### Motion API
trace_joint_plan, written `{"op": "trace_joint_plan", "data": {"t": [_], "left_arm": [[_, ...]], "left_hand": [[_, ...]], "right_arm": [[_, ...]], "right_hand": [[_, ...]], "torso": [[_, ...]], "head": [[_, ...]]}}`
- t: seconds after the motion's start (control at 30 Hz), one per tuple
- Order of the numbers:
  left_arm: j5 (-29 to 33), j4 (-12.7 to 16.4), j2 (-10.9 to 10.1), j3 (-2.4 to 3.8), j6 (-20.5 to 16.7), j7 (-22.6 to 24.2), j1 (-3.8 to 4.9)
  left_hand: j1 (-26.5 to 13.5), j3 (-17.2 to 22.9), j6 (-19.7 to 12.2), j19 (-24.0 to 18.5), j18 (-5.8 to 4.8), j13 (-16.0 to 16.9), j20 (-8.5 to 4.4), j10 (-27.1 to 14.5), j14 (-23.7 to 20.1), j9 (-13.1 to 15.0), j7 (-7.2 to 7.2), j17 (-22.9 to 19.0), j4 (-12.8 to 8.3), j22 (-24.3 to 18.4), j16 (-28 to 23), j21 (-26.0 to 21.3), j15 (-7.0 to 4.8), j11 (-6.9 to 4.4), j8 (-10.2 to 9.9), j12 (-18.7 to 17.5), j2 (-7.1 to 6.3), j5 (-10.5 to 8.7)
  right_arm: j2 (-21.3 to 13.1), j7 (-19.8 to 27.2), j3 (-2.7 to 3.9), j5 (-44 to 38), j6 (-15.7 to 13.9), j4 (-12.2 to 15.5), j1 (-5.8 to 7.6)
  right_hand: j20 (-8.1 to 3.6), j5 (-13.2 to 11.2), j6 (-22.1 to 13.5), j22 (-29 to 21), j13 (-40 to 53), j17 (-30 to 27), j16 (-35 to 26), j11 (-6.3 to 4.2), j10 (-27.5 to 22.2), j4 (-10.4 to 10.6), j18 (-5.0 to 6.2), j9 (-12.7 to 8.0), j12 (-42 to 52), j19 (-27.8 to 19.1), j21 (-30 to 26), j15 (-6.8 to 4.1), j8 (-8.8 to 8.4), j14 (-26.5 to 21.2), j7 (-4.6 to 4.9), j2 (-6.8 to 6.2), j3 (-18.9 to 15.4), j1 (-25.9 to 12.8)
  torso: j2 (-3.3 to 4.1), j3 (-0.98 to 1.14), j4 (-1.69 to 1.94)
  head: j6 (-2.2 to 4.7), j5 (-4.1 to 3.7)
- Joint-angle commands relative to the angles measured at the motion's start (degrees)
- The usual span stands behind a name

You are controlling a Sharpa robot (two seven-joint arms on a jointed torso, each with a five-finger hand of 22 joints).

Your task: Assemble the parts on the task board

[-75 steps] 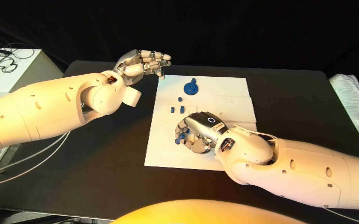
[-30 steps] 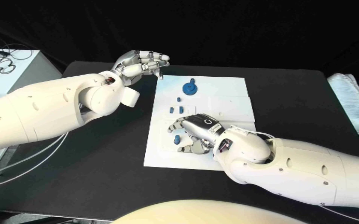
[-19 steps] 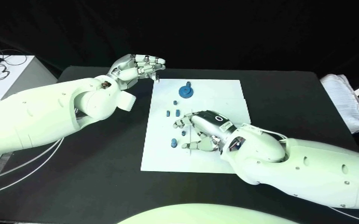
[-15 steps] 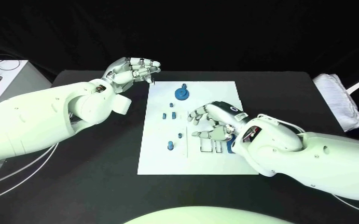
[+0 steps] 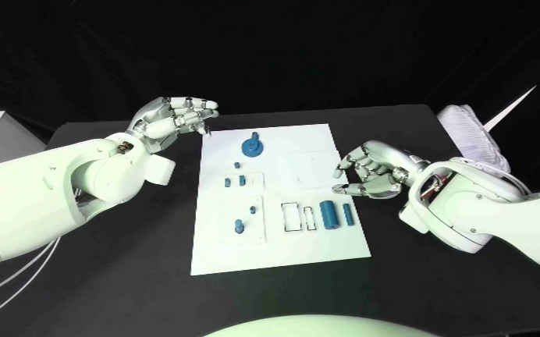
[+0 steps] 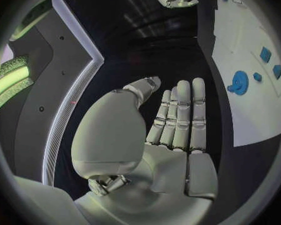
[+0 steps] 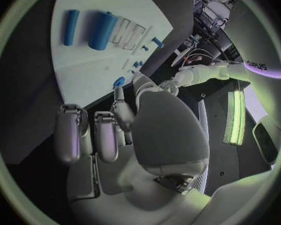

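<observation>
You're looking at a black table (image 5: 135,228) with the white task board (image 5: 282,251) lying in its middle. Your left hand (image 5: 175,118) hovers off the board's far left corner, fingers curled, holding nothing. Your right hand (image 5: 371,169) hangs at the board's right edge, fingers loosely bent, empty. Blue parts sit on the board: a round disc (image 5: 254,147) near the far edge, two cylinders (image 5: 330,214) near the right edge.

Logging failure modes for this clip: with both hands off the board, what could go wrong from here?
1. Two blue cylinders lie loose near the task board's right edge; one might roll off if nudged.
2. The right hand hovers beside that edge, fingers curled, and could clip them on reaching in.
3. The small parts are tiny, so slips seem likely.
</observation>
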Motion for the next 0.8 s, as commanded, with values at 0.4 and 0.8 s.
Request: {"op": "trace_joint_plan", "data": {"t": [0.4, 0.8], "left_arm": [[0.2, 0.8, -0.3, 0.02, 1.0, 0.3, -0.72], [0.2, 1.3, -0.6, 0.02, 1.1, 0.4, -0.83]], "left_hand": [[0.0, -0.4, 0.4, 0.5, 0.80, -0.1, 0.06, -0.4, -0.2, 0.1, -0.08, -0.1, 0.0, -0.2, -0.2, -0.4, -0.09, 0.02, -0.2, 0.3, 0.43, -0.28], [0.0, -0.4, 0.4, 0.5, 0.80, -0.1, 0.06, -0.4, -0.2, 0.1, -0.08, -0.1, 0.0, -0.2, -0.2, -0.4, -0.09, 0.02, -0.2, 0.3, 0.43, -0.28]], "right_arm": [[-2.8, -11.7, -1.85, -8.5, 2.7, 2.0, -2.34], [1.8, -15.0, -2.02, -11.7, 0.8, -0.1, -5.26]], "right_hand": [[-0.24, 4.7, 1.0, 11.8, 11.3, 10.5, 1.9, -0.25, 3.7, 0.2, -1.71, 1.4, 6.3, 4.0, 4.9, -0.20, 2.19, 5.0, -0.48, 1.14, -6.1, -6.7], [-0.29, 4.8, 1.2, 12.4, 12.0, 11.7, 2.2, -0.37, 4.0, 0.2, -1.94, 1.7, 6.5, 4.4, 5.9, -0.28, 2.69, 5.2, -0.63, 2.04, -8.3, -7.6]], "torso": [[-0.05, -0.02, -0.02], [0.03, -0.11, 0.06]], "head": [[-0.16, -1.11], [-0.42, -0.78]]}}
